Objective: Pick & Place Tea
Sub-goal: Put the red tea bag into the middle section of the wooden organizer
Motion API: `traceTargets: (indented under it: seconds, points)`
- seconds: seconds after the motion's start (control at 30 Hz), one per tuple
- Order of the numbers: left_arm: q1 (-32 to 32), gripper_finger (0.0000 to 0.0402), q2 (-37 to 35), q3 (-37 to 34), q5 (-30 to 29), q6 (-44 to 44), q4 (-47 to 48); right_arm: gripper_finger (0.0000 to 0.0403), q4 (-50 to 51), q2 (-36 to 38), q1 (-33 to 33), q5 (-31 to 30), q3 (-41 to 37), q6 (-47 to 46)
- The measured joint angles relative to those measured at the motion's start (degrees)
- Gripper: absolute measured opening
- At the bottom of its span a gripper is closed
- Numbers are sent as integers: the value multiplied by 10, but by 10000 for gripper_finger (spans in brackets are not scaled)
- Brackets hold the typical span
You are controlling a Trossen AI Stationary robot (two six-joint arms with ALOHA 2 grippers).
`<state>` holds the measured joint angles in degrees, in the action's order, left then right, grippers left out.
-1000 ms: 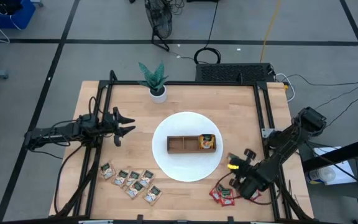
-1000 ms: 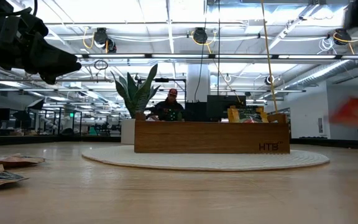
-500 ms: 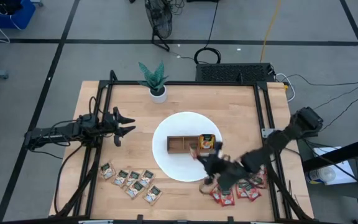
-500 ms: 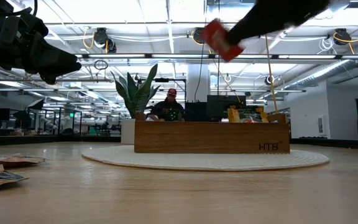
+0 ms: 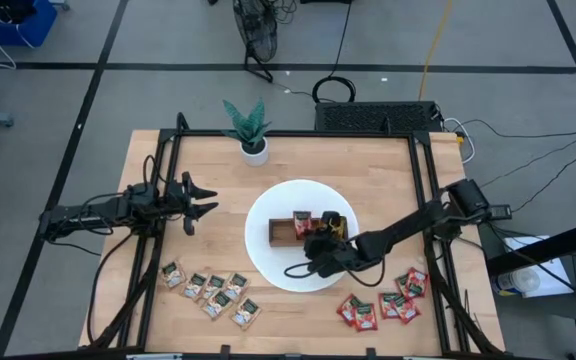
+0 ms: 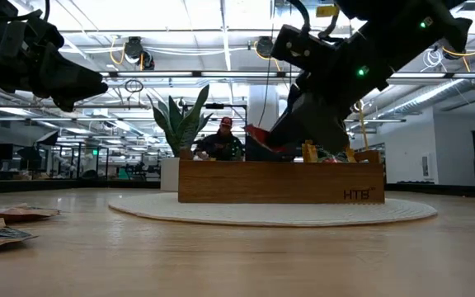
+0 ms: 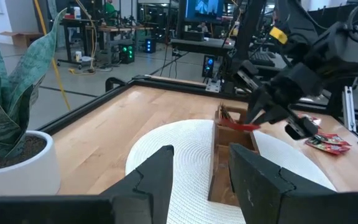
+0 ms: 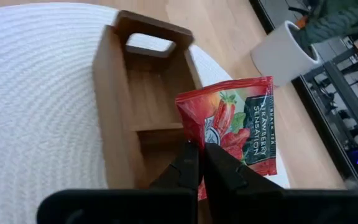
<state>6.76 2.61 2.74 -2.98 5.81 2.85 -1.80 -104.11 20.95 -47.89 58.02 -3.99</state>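
Swung from the table's right edge to the middle: right gripper, pinching a flat red tea sachet over the brown wooden tray on the round white woven mat. Waiting by the left edge, fingers spread: left gripper. Lying along the front edge: beige sachets, red sachets. Near the back edge: potted plant.

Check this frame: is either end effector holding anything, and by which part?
The right end effector pinches a flat square red tea sachet by its bottom edge, over the brown wooden tray. The left end effector holds nothing.
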Motion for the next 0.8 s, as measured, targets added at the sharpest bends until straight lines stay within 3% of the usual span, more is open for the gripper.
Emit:
traceTargets:
  seconds: [0.4,0.8]
  points:
    - [0,157,0,0,0,0,0,19,-1,-6,0,1,0,2]
    - [0,157,0,0,0,0,0,85,3,-6,0,2,0,-13]
